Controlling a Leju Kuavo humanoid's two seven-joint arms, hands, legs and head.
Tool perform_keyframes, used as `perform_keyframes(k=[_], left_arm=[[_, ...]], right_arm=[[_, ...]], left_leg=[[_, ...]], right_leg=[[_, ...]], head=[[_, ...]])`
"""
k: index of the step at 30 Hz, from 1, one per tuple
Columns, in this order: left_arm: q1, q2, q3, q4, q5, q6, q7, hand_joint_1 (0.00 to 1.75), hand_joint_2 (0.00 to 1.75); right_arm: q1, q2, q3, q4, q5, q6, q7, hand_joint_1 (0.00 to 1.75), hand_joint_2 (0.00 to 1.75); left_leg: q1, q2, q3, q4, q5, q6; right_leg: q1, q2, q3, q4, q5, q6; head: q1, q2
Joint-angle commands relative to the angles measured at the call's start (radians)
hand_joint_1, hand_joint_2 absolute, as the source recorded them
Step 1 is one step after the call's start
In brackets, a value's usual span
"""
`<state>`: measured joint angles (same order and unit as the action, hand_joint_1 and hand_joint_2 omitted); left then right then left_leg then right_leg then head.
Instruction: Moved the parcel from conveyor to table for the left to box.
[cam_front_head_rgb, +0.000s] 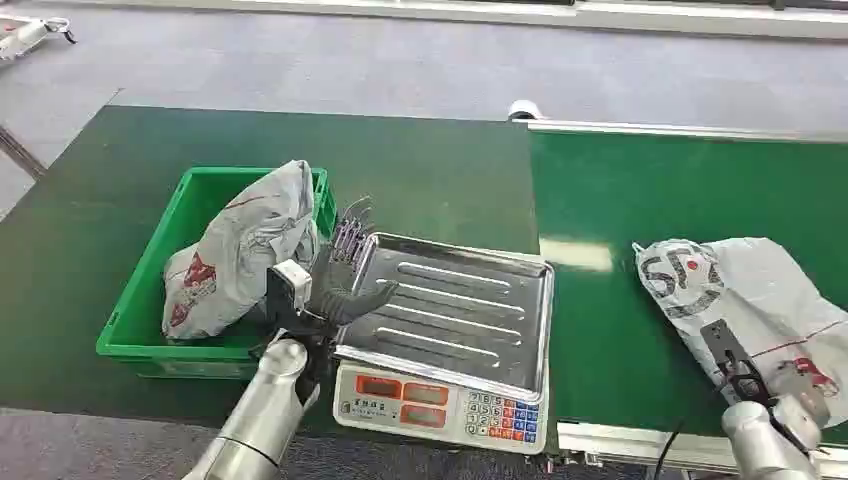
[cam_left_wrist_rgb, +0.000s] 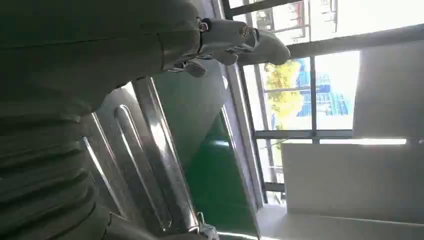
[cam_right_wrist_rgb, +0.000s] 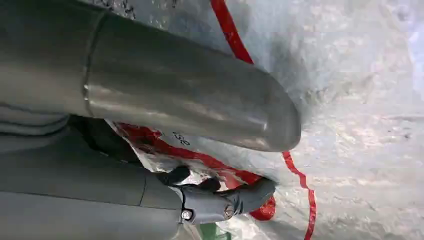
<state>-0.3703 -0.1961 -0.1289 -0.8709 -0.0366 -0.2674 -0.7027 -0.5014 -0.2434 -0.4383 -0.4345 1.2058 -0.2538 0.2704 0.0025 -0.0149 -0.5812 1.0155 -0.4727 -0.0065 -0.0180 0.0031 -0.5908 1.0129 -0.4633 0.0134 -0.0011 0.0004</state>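
Right hand (cam_front_head_rgb: 790, 385) on the parcel (cam_front_head_rgb: 745, 290), near conveyor (cam_front_head_rgb: 620, 200) edge

white parcel (cam_front_head_rgb: 760, 295) red-striped; green bin (cam_front_head_rgb: 150, 310).

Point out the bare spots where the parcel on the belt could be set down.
The scale tray is bare. So is the green table behind the scale and the belt between scale and parcel. Crowded: the green crate, filled by a bagged parcel, with the left hand between crate and tray.
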Motion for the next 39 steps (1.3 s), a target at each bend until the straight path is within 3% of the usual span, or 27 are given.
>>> perform_keyframes(k=[1,2,3,11,12,17,25,39], left_arm=[[-0.037,-0.004,0.018,0.066,-0.012,-0.005,0.005,0.0,1.75],[-0.036,-0.005,0.017,0.065,-0.013,-0.004,0.005,0.0,1.75],[-0.036,-0.005,0.017,0.065,-0.013,-0.004,0.005,0.0,1.75],[-0.012,-0.001,0.018,0.041,-0.013,0.005,0.005,0.0,1.75],[-0.011,-0.001,0.019,0.039,-0.013,0.006,0.005,0.0,1.75],[0.004,0.004,0.03,0.016,-0.009,0.016,0.005,0.0,1.75],[0.004,0.004,0.03,0.016,-0.009,0.016,0.005,0.0,1.75],[0.013,0.009,0.046,-0.01,-0.012,0.012,0.005,0.0,1.75]], right_arm=[[-0.022,-0.004,-0.054,0.087,-0.004,0.069,0.008,0.0,0.0],[-0.015,-0.001,-0.058,0.077,-0.006,0.072,-0.002,0.0,0.0],[-0.015,-0.001,-0.058,0.077,-0.006,0.072,-0.002,0.0,1.75],[0.0,0.025,-0.067,0.042,-0.031,0.181,-0.088,0.0,1.75],[0.0,0.027,-0.068,0.039,-0.034,0.189,-0.102,1.75,1.75],[-0.027,0.066,-0.048,-0.011,-0.047,0.184,-0.187,1.75,1.75],[-0.027,0.066,-0.048,-0.011,-0.047,0.184,-0.187,1.75,1.75],[-0.022,0.131,0.025,-0.154,-0.063,0.165,-0.294,1.75,1.75]], left_leg=[[0.0,0.0,0.001,0.0,0.0,0.0],[0.001,0.0,0.002,-0.001,0.001,0.0],[0.001,0.0,0.001,-0.001,0.0,0.0],[0.001,0.001,0.001,-0.001,0.0,0.0],[0.001,0.001,0.001,-0.001,0.0,0.0],[0.001,0.005,0.001,0.0,0.0,0.0],[0.001,0.005,0.003,-0.001,0.0,0.0],[0.001,0.007,0.003,-0.001,0.0,0.0]], right_leg=[[0.0,-0.001,0.001,-0.001,0.0,-0.001],[0.001,-0.001,0.002,-0.002,0.001,-0.001],[0.001,-0.001,0.001,-0.001,0.001,-0.001],[0.001,0.0,0.002,-0.002,0.001,-0.001],[0.001,0.0,0.002,-0.002,0.001,-0.001],[0.001,0.004,0.002,-0.001,0.002,-0.001],[0.002,0.003,0.003,-0.002,0.003,0.0],[0.002,0.005,0.002,-0.002,0.003,-0.001]], head=[[0.0,0.0],[0.0,0.0],[0.0,0.0],[0.0,0.0],[0.0,0.0],[0.0,0.0],[0.0,0.0],[0.0,0.0]])
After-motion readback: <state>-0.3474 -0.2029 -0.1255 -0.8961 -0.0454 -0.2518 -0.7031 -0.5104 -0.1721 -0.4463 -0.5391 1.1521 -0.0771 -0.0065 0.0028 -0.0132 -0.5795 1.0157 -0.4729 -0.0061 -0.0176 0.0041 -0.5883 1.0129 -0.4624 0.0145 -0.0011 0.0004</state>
